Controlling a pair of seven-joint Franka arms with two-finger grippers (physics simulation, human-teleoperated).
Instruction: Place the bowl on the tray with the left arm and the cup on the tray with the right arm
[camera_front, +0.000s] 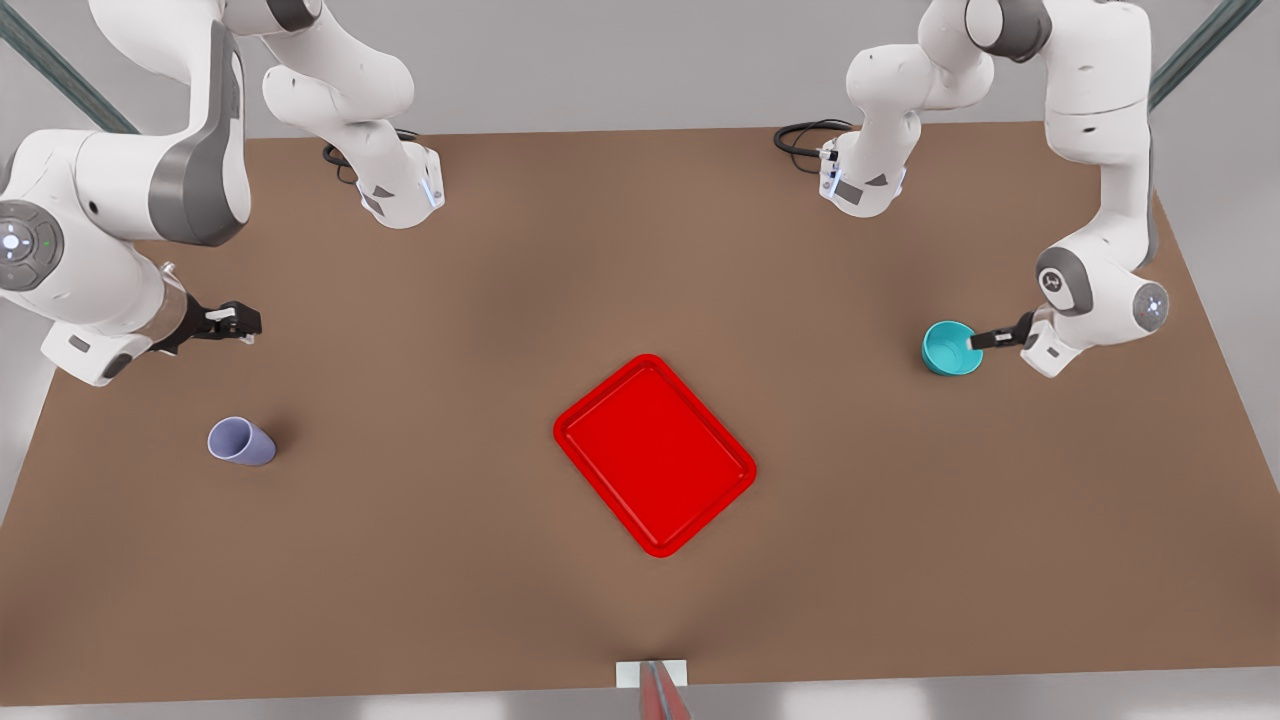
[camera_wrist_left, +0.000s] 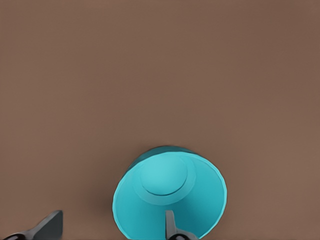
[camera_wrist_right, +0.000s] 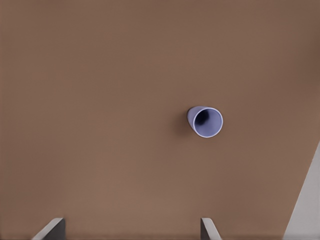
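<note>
While tray lies bare, left pincer straddles bowl rim

Landmark: tray, nothing on it, bare table on all sides. Bowl well apart toward front view's right, left gripper at its rim. Cup well apart opposite, unobstructed above.

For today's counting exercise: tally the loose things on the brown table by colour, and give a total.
Teal: 1, the small round teal bowl
Lavender: 1, the pale lavender tapered cup
Red: 1, the flat red rectangular tray
Total: 3
</note>
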